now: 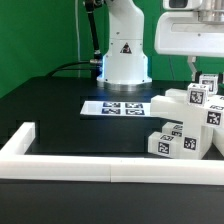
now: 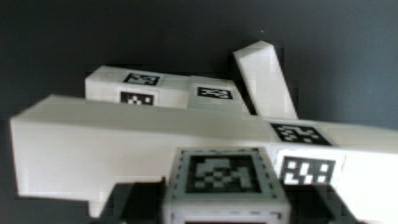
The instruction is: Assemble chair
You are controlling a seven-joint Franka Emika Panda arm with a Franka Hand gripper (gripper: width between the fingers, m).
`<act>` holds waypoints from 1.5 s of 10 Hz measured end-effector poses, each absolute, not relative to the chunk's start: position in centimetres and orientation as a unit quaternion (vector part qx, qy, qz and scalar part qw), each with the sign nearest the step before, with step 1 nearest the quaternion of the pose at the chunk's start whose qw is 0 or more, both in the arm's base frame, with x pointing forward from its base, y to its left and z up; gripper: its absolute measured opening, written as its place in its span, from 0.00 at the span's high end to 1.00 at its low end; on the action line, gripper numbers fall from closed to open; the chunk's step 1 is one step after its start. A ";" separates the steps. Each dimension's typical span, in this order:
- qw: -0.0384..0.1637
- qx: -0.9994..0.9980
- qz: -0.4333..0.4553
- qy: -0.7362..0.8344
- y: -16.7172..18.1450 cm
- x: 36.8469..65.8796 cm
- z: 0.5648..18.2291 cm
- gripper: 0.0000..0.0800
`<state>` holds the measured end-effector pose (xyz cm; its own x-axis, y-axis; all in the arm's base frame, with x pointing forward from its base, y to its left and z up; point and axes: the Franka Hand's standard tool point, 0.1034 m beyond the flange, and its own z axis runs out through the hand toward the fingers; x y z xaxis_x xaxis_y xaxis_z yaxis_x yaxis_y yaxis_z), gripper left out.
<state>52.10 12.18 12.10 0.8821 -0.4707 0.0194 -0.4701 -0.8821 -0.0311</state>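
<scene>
The chair parts are white blocks with black-and-white tags, clustered at the exterior view's right. A large slab lies there with smaller tagged blocks in front of it. My gripper hangs over this cluster and is shut on a small tagged white post. In the wrist view the post sits between my dark fingers, and my gripper is just above a long white slab. Beyond it lie more tagged blocks and a tilted white piece.
The marker board lies flat on the black table before the robot base. A long white low border rail runs along the front and turns back at the exterior view's left.
</scene>
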 end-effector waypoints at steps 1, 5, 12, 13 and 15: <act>0.013 -0.966 -0.013 0.257 12.2 52.1 12.1 0.64; 0.019 -0.930 -0.009 0.368 12.4 52.1 12.1 0.64; 0.031 -0.845 0.003 0.534 13.0 51.9 12.1 0.64; 0.031 -0.850 0.003 0.526 13.0 51.9 12.1 0.64; 0.028 -0.864 0.006 0.502 13.0 51.8 12.0 0.29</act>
